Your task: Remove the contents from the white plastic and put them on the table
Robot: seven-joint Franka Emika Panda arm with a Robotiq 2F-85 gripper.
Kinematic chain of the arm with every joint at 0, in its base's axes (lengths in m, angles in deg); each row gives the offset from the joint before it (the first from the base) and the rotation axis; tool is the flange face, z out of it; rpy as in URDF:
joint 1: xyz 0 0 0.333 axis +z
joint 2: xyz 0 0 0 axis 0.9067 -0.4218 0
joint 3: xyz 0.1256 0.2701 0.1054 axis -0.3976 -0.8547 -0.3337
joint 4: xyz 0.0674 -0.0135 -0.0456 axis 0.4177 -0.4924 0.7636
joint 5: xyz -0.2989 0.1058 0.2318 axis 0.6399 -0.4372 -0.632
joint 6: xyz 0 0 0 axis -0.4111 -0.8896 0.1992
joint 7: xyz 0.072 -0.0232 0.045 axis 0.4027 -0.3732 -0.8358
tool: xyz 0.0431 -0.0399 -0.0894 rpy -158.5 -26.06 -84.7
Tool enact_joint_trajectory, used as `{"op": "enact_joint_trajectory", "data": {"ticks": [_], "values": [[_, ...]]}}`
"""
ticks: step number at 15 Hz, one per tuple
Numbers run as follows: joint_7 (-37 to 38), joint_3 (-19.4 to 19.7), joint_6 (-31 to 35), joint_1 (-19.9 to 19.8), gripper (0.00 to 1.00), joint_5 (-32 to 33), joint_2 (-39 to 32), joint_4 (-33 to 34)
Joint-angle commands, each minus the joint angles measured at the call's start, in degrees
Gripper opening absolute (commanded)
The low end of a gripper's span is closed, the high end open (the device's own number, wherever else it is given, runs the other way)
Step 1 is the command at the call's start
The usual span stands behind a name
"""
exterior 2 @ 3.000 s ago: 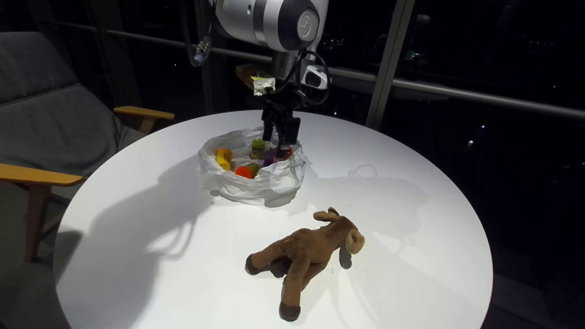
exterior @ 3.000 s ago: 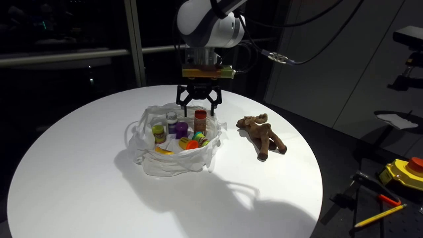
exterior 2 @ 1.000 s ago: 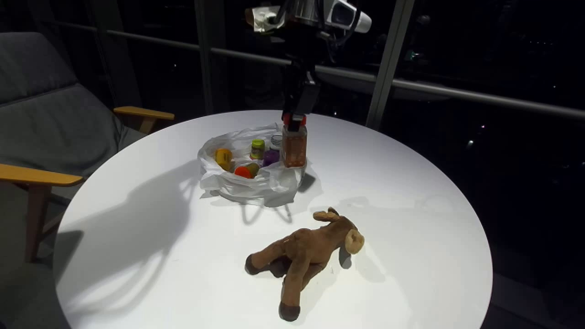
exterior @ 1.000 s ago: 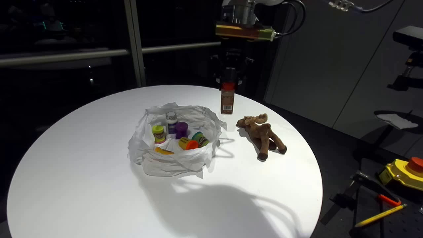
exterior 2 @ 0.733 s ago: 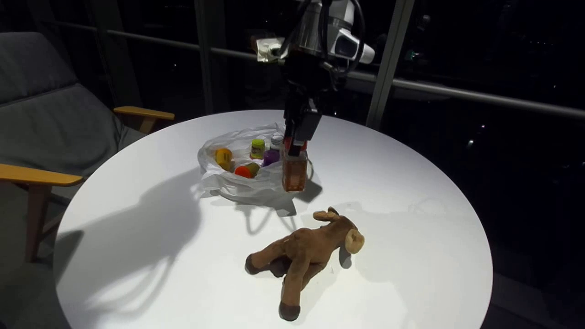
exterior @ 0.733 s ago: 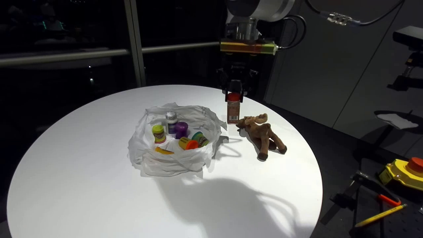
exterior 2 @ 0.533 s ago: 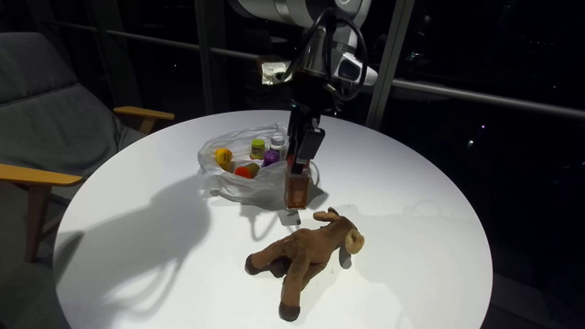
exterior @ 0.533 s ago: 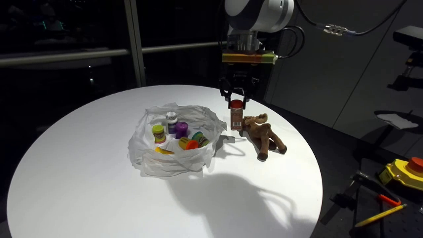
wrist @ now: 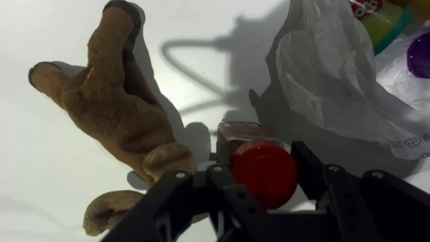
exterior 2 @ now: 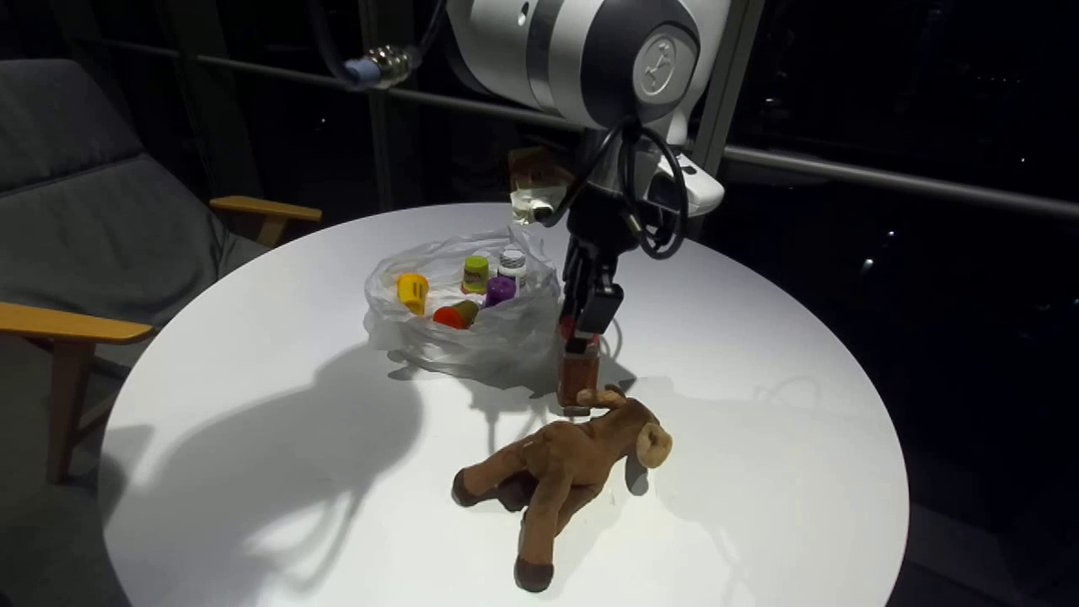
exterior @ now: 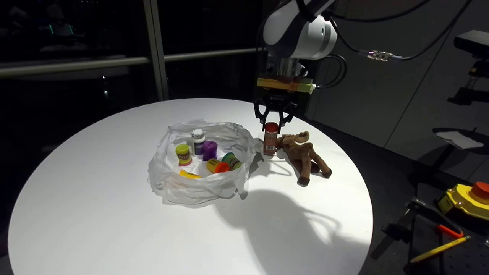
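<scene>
The gripper [exterior: 271,128] is clamped about the red cap [wrist: 265,173] of a square-bodied bottle [exterior: 270,144], with a finger [wrist: 307,168] on each side. The square-bodied bottle is approximately upright, outside the white plastic bag [exterior: 198,191], between it and the brown plush animal [exterior 2: 560,455]. Whether its base touches the table [exterior: 95,214] cannot be confirmed.

Handling, held item: the walls appear rigid and transparent; plastic or glass cannot be determined. The reddish-brown fill suggests moderate weight. The cap is smooth and may slip or twist if the base lands off level. The present hold should suffice for a square set-down; for a regrasp, the flat body sides should be surer. The brown plush animal is probably soft and light, and would shift if nudged.

Handling, remaining contents: the purple tub [exterior: 210,150], yellow-green tub [exterior: 183,154] and white-capped bottle [exterior: 198,144] stand inside the bag. Each is probably light and stiff, best taken from above across the lid. The orange-lidded tub [exterior: 215,165] lies on its side and calls for a hold across its body. The bag film looks thin and limp; it would likely snag if pinched.
</scene>
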Motion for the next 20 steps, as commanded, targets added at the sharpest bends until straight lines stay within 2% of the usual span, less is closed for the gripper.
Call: {"op": "enact_joint_trajectory", "data": {"ticks": [1, 2, 3, 4, 8, 11, 15, 18, 20], "values": [[0.5, 0.1, 2.0, -0.7, 0.24, -2.0, -0.7, 1.1], [0.3, 0.0, 2.2, -0.9, 0.24, -2.3, -0.7, 1.1], [-0.1, -0.2, 1.7, -1.1, 0.74, -2.5, -0.4, 0.8], [-0.2, -0.3, 1.7, -1.2, 0.75, -2.8, 0.3, 0.4], [1.5, 0.1, 1.8, 0.3, 1.0, -2.2, 4.8, -2.2], [1.3, 0.5, 2.0, 3.3, 1.0, 1.7, 9.1, -3.1], [2.0, -0.3, -0.2, 8.3, 1.0, 8.8, 10.8, 0.1], [-0.3, -2.3, -1.9, 10.9, 1.0, 12.5, 8.3, 3.9], [-4.3, -4.1, -4.6, 11.3, 1.0, 13.5, 5.3, 6.9]]}}
